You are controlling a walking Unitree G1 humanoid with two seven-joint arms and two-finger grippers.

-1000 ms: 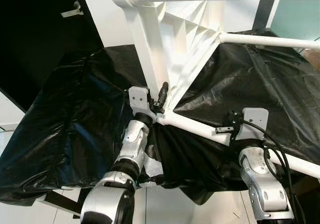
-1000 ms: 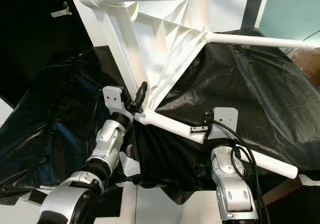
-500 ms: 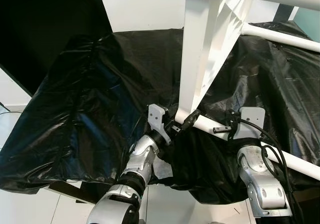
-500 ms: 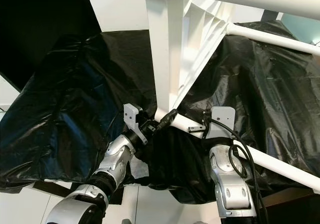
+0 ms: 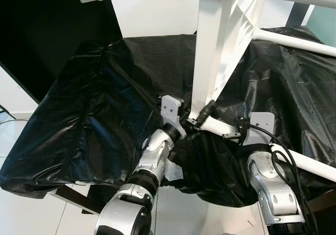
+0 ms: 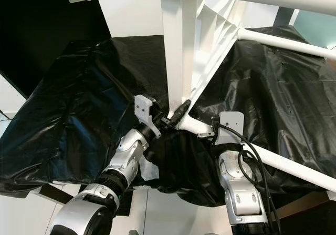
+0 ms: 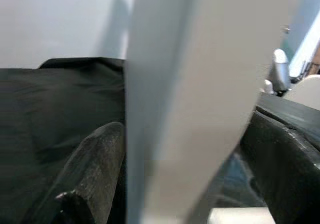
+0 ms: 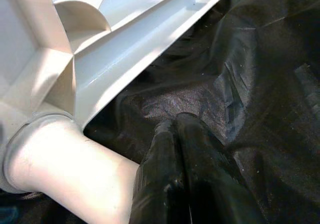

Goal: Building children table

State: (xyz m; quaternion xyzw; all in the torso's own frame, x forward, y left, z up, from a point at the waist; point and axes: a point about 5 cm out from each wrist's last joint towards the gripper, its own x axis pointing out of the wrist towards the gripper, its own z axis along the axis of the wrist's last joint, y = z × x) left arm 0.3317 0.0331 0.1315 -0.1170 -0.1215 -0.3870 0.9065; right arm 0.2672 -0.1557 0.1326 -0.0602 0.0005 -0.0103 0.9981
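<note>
The left end effector point(image 5: 202, 115) clamps the white plastic children's table point(image 5: 223, 46) at its rim, while the right end effector's point(image 8: 182, 159) 2 fingers press together, empty, over black plastic sheeting point(image 5: 100, 114).

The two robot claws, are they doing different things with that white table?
The left gripper has its fingers on either side of the white table's edge, clamping it; the right gripper has its fingers pressed together, holding nothing, beside a round table leg. Both work over the black plastic sheet.
</note>
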